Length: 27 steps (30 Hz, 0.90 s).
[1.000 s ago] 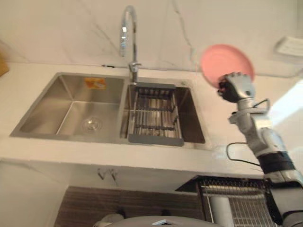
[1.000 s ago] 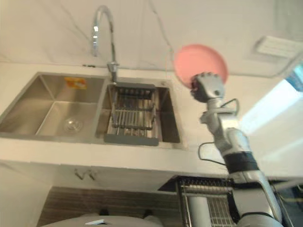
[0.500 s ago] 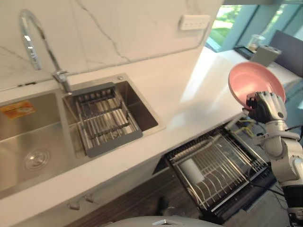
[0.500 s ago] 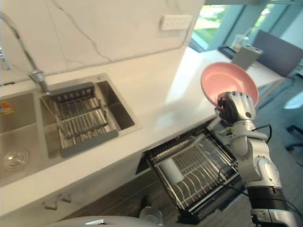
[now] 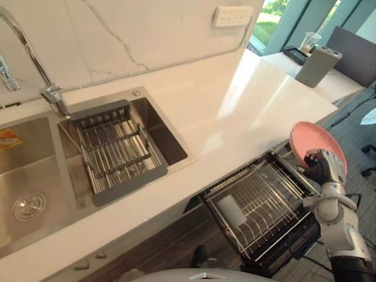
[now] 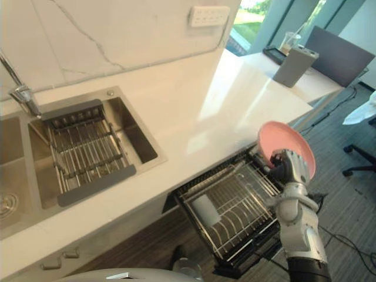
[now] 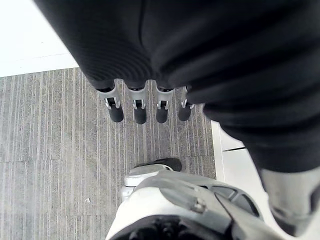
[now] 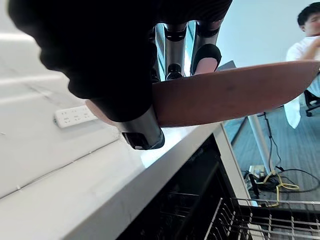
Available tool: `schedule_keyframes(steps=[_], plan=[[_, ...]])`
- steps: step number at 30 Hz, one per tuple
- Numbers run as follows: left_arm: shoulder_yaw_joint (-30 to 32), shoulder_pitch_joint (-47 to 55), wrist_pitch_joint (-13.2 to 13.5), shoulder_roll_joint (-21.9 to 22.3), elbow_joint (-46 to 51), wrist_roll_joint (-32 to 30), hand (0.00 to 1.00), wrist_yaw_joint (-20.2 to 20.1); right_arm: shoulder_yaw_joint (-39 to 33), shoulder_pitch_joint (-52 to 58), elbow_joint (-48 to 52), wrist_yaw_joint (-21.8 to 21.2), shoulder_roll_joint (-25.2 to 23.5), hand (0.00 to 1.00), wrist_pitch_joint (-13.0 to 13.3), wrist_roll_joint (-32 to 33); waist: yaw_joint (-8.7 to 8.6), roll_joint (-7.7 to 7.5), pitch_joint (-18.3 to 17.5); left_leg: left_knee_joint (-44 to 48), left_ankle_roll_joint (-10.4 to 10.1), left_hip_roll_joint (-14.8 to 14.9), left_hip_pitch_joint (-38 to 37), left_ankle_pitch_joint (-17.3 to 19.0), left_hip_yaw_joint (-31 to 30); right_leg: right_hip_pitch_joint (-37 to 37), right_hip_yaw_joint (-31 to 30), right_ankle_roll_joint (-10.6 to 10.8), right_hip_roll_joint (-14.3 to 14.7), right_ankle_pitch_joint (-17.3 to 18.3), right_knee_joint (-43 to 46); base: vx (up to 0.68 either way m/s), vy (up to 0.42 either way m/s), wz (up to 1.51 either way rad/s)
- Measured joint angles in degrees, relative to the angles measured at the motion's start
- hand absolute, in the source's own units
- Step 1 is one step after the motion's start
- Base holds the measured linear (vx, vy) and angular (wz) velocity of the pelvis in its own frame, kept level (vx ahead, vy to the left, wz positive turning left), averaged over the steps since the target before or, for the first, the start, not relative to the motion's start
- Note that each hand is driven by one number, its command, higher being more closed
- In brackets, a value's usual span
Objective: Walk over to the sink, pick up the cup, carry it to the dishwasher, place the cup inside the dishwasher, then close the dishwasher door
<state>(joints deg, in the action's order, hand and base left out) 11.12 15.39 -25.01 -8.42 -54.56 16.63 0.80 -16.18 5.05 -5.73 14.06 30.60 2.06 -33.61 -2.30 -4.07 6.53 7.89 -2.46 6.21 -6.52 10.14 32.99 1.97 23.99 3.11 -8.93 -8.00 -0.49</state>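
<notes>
Right hand [image 5: 325, 168], at the frame's right edge, pinches a pink plate [image 5: 313, 143], not a cup, by its rim, thumb on one face and fingers on the other. It is near the right end of the pulled-out dishwasher rack [image 5: 261, 197]. Best lowered edge-on between the wires, clear of the white cylinder [image 5: 231, 210]. Left hand [image 7: 140, 107] hangs with fingers straight.

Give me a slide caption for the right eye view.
The robot's right hand grips a pink plate by the pulled-out dishwasher rack under the white counter.
</notes>
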Motion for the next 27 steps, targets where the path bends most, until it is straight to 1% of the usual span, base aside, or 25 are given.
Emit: schedule_keyframes(steps=[2, 5, 8, 10, 13, 15, 17, 18, 20, 23, 24, 25, 27], plan=[[0.00, 0.00, 0.23, 0.12, 0.03, 0.05, 0.00, 0.01, -0.48, 1.04, -2.08, 1.56, -1.87, 1.00, -0.16, -0.01, 0.01, 0.21, 0.27, 0.04, 0.29, -0.57, 0.40, 0.18, -0.06, 0.08, 0.01, 0.29, -0.54, -0.17, -0.20, -0.10, 0.072, 0.01], [0.00, -0.01, 0.49, 0.45, 0.49, 0.06, 0.00, 0.01, -1.12, 1.53, -2.25, 3.67, -4.69, 1.00, -1.39, 0.37, -0.06, 0.73, 1.41, 0.05, 0.67, -1.13, 0.57, 0.39, -0.09, 0.23, 0.02, 0.32, -1.05, -0.18, -0.33, -0.09, 0.066, 0.00], [-0.01, -0.08, 0.49, 0.45, 1.32, 0.06, 0.00, 0.01, -2.03, 1.54, -2.75, 4.90, -7.46, 1.00, -2.45, 1.92, 0.00, 1.12, 2.37, 0.06, 0.86, -1.42, 0.75, 0.34, -0.53, 0.30, 0.07, 0.79, -1.33, -0.50, -0.40, -0.04, 0.032, 0.06], [-0.01, -0.06, 0.49, 0.49, 1.67, 0.06, 0.00, 0.01, -2.36, 1.50, -3.77, 5.31, -8.41, 1.00, -2.62, 2.11, 0.09, 1.31, 2.55, 0.41, 0.91, -1.51, 1.11, 0.31, -0.99, 0.40, 0.39, 1.03, -1.40, -0.73, -0.43, 0.00, 0.027, 0.12], [-0.02, -0.20, 0.49, 0.48, 2.29, 0.10, 0.00, -0.06, -2.27, 1.40, -4.70, 5.32, -9.76, 1.00, -3.76, 2.24, 0.53, 1.44, 3.07, 0.93, 0.92, -1.48, 1.67, 0.34, -1.74, 0.47, 0.65, 1.04, -1.40, -0.75, -0.56, 0.00, 0.011, 0.05], [-0.07, -0.35, 0.52, 0.50, 2.35, 0.08, 0.00, -0.31, -1.98, 1.32, -5.25, 5.32, -10.34, 1.00, -3.88, 2.38, 0.89, 1.64, 3.76, 0.93, 0.95, -1.53, 1.71, 0.36, -1.88, 0.48, 0.64, 1.04, -1.40, -0.76, -0.58, -0.02, 0.013, 0.00], [-0.23, -0.62, 0.64, 0.53, 2.47, 0.05, 0.00, -0.45, -1.63, 0.82, -7.50, 5.34, -10.43, 1.00, -4.03, 2.48, 1.23, 1.83, 4.04, 1.09, 1.06, -1.58, 2.52, 0.42, -2.00, 1.24, 0.63, 1.00, -1.46, -0.87, -0.58, -0.05, 0.026, 0.00], [-0.64, -0.69, 0.81, 0.48, 2.82, 0.04, 0.00, -0.62, -0.82, 0.03, -9.10, 5.40, -10.41, 1.00, -4.52, 3.01, 1.33, 1.98, 4.49, 1.34, 1.09, -1.61, 3.23, 0.44, -2.05, 1.84, 0.59, 1.00, -1.51, -1.08, -0.69, -0.06, 0.027, -0.01], [-1.38, -1.06, 1.12, 0.55, 3.25, 0.07, 0.00, -1.12, 0.60, -1.13, -10.91, 5.50, -10.41, 1.00, -5.06, 3.11, 1.47, 2.62, 5.79, 1.99, 1.26, -1.62, 4.08, 0.54, -2.53, 2.26, 0.60, 0.93, -1.56, -1.45, -0.94, -0.07, 0.026, 0.00], [-2.94, -2.61, 1.68, 0.70, 4.30, 1.09, 0.00, -1.09, 2.78, -4.73, -16.69, 6.47, -10.37, 1.00, -6.73, 6.62, 1.87, 4.49, 8.05, 3.16, 1.54, -1.67, 6.16, 0.68, -3.21, 3.83, 0.43, 0.77, -1.75, -2.11, -1.14, -0.10, 0.036, -0.01], [-3.13, -3.12, 1.92, 0.68, 4.47, 1.56, 0.00, -1.00, 2.87, -6.52, -19.35, 7.03, -10.34, 1.00, -7.16, 8.10, 1.89, 5.02, 8.98, 3.37, 1.66, -1.73, 6.66, 0.60, -3.23, 4.17, 0.41, 0.68, -1.84, -2.32, -1.20, -0.12, 0.040, 0.00], [-3.42, -3.82, 2.87, 0.66, 4.50, 2.59, 0.00, -0.79, 2.83, -8.99, -23.23, 8.46, -10.21, 1.00, -7.46, 10.34, 1.89, 5.77, 10.30, 3.77, 1.70, -1.74, 7.10, 0.58, -3.29, 4.37, 0.41, 0.65, -1.89, -2.55, -1.37, -0.11, 0.035, 0.01], [-3.45, -4.82, 3.70, 0.63, 4.48, 4.76, 0.00, -0.72, 2.74, -11.43, -27.03, 10.23, -9.74, 1.00, -7.47, 12.63, 2.01, 6.79, 11.50, 4.09, 1.85, -1.81, 7.90, 0.48, -3.38, 4.93, 0.40, 0.49, -1.90, -3.04, -1.69, -0.08, 0.026, 0.00]])
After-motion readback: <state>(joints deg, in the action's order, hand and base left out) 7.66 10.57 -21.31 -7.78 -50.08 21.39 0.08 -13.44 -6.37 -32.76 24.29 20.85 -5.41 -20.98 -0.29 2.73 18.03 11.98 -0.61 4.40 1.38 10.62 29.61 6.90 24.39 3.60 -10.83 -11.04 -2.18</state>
